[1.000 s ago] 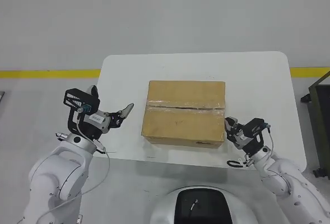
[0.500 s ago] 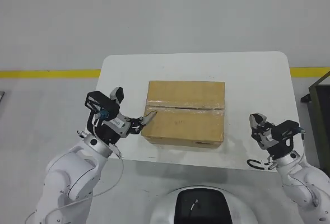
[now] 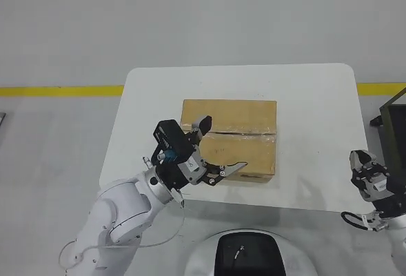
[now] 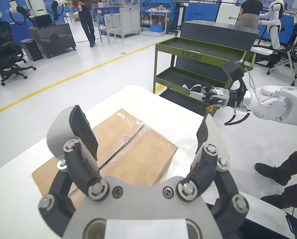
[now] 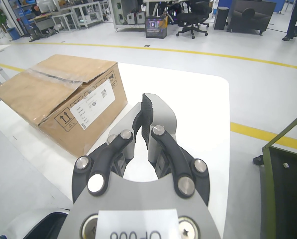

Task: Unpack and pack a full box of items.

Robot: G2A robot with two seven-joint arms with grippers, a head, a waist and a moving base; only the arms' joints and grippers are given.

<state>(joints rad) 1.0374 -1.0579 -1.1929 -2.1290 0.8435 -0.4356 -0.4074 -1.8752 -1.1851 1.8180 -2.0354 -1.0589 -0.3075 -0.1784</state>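
"Two grippers, one box [image 3: 228, 138]. Where do you stand?"
"Your left gripper [image 3: 222, 145] hangs wide open over the box's near left corner, probably to work the taped seam. The box sits closed in the middle of the table [image 3: 313, 103]."
"And the right gripper [image 3: 363, 169]?"
"Pinched shut, off the table's right edge beside the green cart [image 3: 404, 131], leaving you open room around the box."

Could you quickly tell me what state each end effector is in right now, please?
Left end effector: open, holding nothing.
Right end effector: closed, holding nothing.
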